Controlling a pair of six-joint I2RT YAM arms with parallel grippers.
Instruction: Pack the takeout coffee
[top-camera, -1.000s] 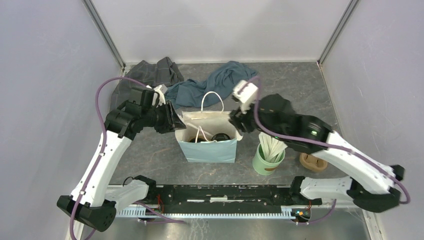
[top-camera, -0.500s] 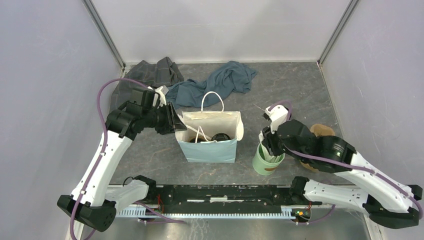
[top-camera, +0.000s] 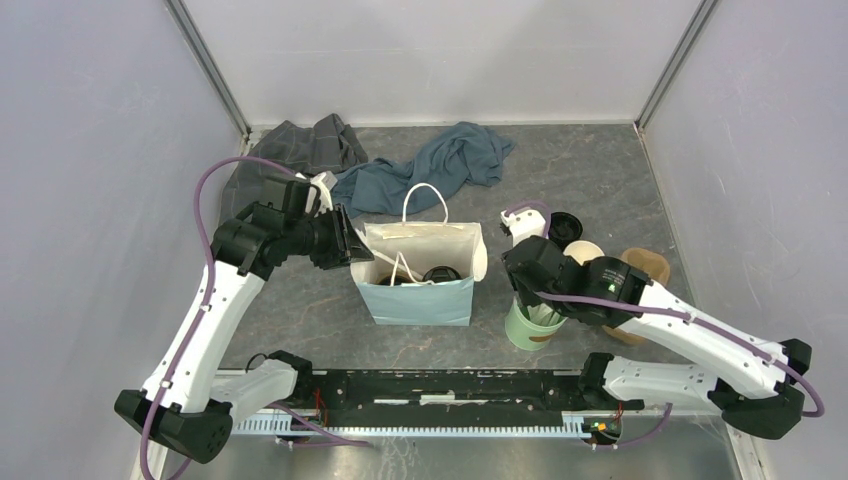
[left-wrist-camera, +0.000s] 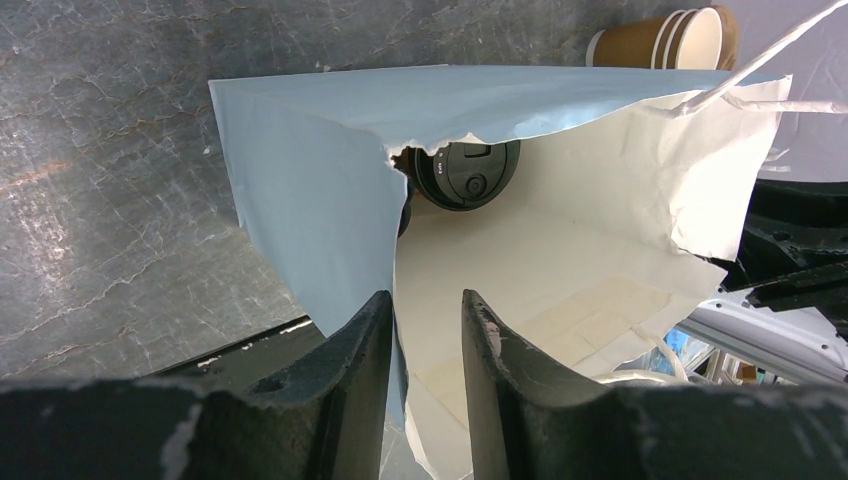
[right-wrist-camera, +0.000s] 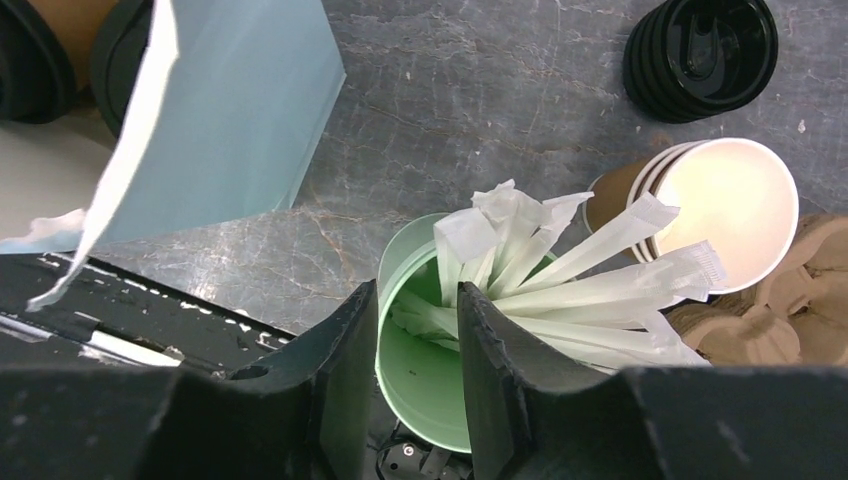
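The right jaws stand a little apart, low over the green cup, with its rim and the lower ends of some wrapped stirrers in the gap. Whether they press on anything I cannot tell. The left jaws are also a little apart, astride the side wall of the paper bag, one finger outside and one inside, so the mouth stands open.

The takeout coffee is inside the bag, which stands about the middle of the surface, somewhat toward the near edge. So the step in hand is, I judge, to take a stirrer for the bag. To do it well, the right jaws should close on one wrapped stirrer only, not on the cup's rim, and lift it straight up so that the light cup does not tip. The left side should not pull hard, because the bag's rim is torn there.

Counted:
- two lidded coffees, both in the bag
- one bag
- one green cup, its stirrers too crowded to count
- one stack of lidless cups just beside it, three rims showing
- one stack of black lids, number unclear
- one pulp carrier
- one grey cloth and one blue cloth by the far edge
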